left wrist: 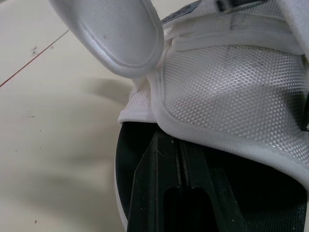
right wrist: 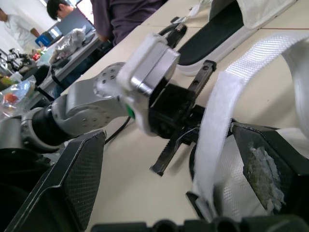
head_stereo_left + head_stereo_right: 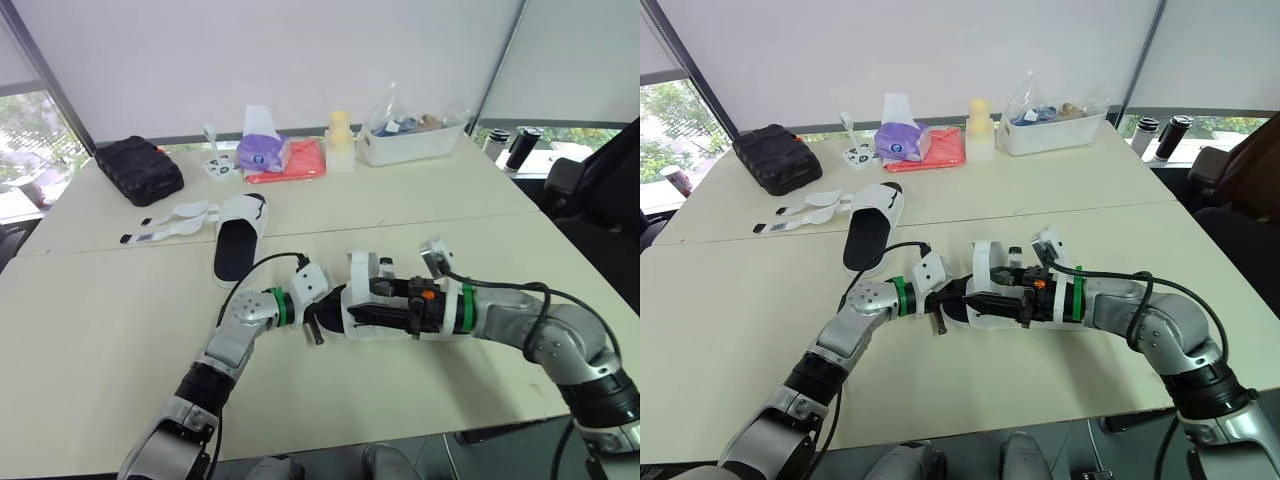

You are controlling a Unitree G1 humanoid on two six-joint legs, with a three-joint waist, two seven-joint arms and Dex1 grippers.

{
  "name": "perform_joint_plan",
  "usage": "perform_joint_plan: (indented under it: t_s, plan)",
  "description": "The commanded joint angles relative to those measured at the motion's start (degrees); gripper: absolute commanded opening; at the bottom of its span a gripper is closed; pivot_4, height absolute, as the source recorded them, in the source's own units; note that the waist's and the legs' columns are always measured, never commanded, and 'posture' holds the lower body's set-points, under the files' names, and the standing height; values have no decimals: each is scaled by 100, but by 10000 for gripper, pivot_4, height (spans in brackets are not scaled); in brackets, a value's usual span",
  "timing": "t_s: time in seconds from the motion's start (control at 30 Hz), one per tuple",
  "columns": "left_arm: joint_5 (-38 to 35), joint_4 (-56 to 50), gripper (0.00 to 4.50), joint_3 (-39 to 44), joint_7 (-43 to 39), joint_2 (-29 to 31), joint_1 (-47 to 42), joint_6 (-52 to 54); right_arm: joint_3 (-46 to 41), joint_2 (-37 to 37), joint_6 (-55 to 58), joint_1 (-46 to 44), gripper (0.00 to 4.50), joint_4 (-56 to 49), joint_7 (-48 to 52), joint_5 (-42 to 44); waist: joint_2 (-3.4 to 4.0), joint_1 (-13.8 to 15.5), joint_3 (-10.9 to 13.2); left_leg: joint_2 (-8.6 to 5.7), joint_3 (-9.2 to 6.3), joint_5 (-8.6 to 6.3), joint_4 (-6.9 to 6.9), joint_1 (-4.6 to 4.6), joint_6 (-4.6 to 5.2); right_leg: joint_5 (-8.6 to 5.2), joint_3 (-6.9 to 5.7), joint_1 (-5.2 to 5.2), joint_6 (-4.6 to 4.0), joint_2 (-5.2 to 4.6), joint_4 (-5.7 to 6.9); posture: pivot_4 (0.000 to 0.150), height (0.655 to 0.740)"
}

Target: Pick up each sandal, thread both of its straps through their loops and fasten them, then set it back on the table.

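A white sandal [image 3: 362, 278] with a black footbed lies on the table [image 3: 120, 330] between my two grippers. My left gripper [image 3: 320, 318] is shut, its fingers [image 1: 166, 193] resting on the footbed under the white mesh upper [image 1: 231, 101], with nothing seen between them. My right gripper [image 3: 362, 314] comes in from the other side and is open. One loose white strap [image 2: 215, 125] stands upright between its fingers [image 2: 82, 183] without being pinched. A second white sandal [image 3: 238, 240] lies farther back on the left, its straps [image 3: 170, 222] spread open on the table.
Along the back edge sit a black pouch [image 3: 140, 170], a tissue box [image 3: 262, 150] on a red cloth [image 3: 295, 165], a pale bottle [image 3: 340, 140] and a white bin [image 3: 410, 138]. Dark bottles [image 3: 522, 148] and a chair [image 3: 600, 185] are at the far right. People [image 2: 116, 14] sit at another desk, off past my left arm.
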Motion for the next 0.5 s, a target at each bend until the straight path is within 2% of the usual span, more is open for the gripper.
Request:
perform_joint_plan:
  t_s: [0.03,0.13,0.2,0.5]
  plan:
    - [9,-97,0,-4,31,7,-3,6,-114,83,107,-107,25586,-44,171,-190,0,6,0,0,-1,0,0,0,0,0,0,-1,0,0,0,1500,7400]
    - [7,-114,0,4,46,25,17,8,-138,122,211,-89,9480,-73,274,-319,0,-3,0,0,-1,0,0,-1,0,0,0,-1,0,0,0,1500,7400]
    - [10,-113,0,1,53,32,32,0,-173,149,300,-88,297,-91,328,-347,0,-4,0,1,-1,0,-1,-1,0,0,0,-2,0,1,1,1500,7400]
    - [24,-25,0,-22,64,-4,-38,-37,-640,528,1216,-562,297,146,207,124,0,-6,0,1,-2,0,-1,-1,0,0,0,-2,0,1,1,1500,7400]
